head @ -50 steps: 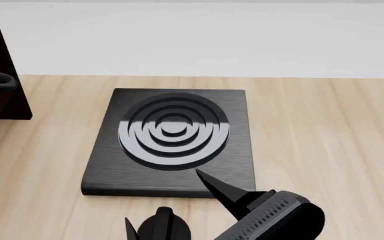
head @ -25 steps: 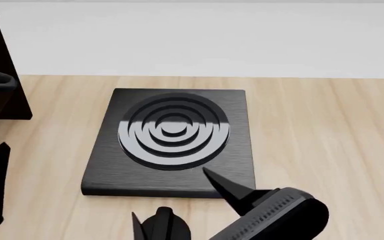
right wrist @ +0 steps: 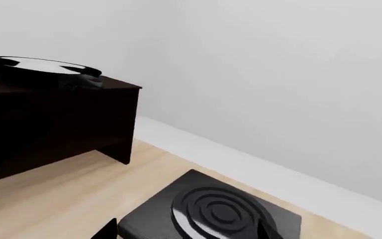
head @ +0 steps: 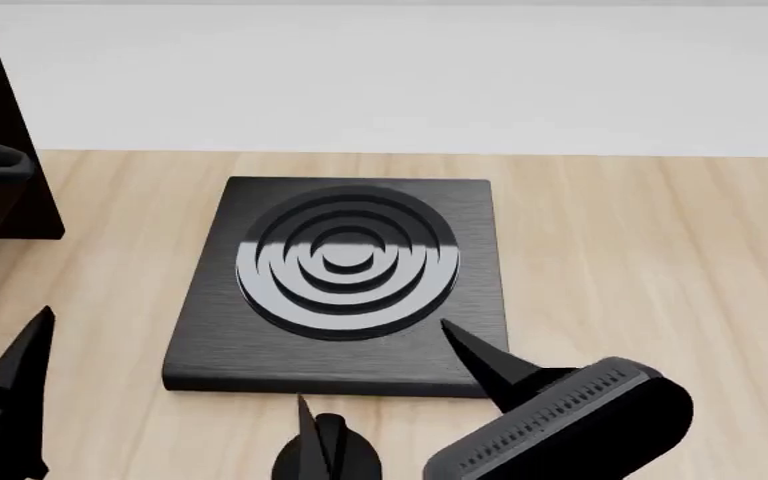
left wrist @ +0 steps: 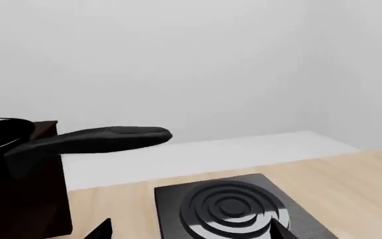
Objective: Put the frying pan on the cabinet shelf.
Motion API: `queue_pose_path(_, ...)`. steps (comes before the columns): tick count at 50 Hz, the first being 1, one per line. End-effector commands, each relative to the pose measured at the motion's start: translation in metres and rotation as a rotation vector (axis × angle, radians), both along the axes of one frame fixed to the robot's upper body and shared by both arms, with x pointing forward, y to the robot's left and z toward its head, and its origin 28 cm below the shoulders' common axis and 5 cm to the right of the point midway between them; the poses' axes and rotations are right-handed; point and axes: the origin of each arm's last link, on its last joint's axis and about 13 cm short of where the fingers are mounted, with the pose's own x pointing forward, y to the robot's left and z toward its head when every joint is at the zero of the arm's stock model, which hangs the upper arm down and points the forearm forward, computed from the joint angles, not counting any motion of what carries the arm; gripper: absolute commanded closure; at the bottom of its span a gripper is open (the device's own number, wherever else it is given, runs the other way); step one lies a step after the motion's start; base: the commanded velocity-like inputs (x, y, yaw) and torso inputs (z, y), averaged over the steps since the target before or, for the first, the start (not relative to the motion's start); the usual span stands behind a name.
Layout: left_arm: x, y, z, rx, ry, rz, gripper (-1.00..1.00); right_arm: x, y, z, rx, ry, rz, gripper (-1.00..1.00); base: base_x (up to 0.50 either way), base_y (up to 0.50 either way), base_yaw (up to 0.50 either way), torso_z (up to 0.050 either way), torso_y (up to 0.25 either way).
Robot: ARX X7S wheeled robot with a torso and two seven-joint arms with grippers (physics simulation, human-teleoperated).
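Shifted into the head view's lower corner: left gripper [left wrist: 189, 233], fingers apart, empty. Nudged rightward near the burner plate [head: 344, 270]: right gripper [head: 373, 362], likewise apart. Leaves the frying pan [right wrist: 42, 67] resting atop the cabinet [right wrist: 58, 114]; probably finished.

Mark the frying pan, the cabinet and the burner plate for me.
frying pan [right wrist: 42, 67]: right wrist view, on its glossy inner base.
cabinet [right wrist: 58, 117]: right wrist view, on its dark front panel, below the pan.
burner plate [head: 347, 262]: head view, on its concentric rings.
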Motion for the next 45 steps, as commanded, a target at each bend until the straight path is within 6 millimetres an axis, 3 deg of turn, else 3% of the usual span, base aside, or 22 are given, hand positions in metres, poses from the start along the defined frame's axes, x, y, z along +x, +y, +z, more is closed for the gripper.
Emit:
queue_pose_path(1,-0.009,-0.008,0.016,0.077,-0.033,0.014,-1.00,0.006,-0.002,0.001,0.034,0.023,-0.063,-1.00,0.00,0.00,0.00,0.000,0.000)
queue_pose_path(8,-0.012,-0.017,0.024,0.171,-0.002,0.062,-1.00,0.009,-0.006,0.001,0.052,0.034,-0.123,-1.00,0.00,0.00,0.00,0.000,0.000)
queue_pose_path(28,-0.012,-0.031,0.028,0.117,0.043,0.083,-1.00,0.015,-0.016,0.003,0.007,0.006,-0.338,-1.00,0.00,0.00,0.00,0.000,0.000)
queue_pose_path(45,-0.011,-0.032,0.026,0.061,0.070,0.066,-1.00,0.016,-0.026,0.008,0.081,-0.021,-0.462,-1.00,0.00,0.00,0.00,0.000,0.000)
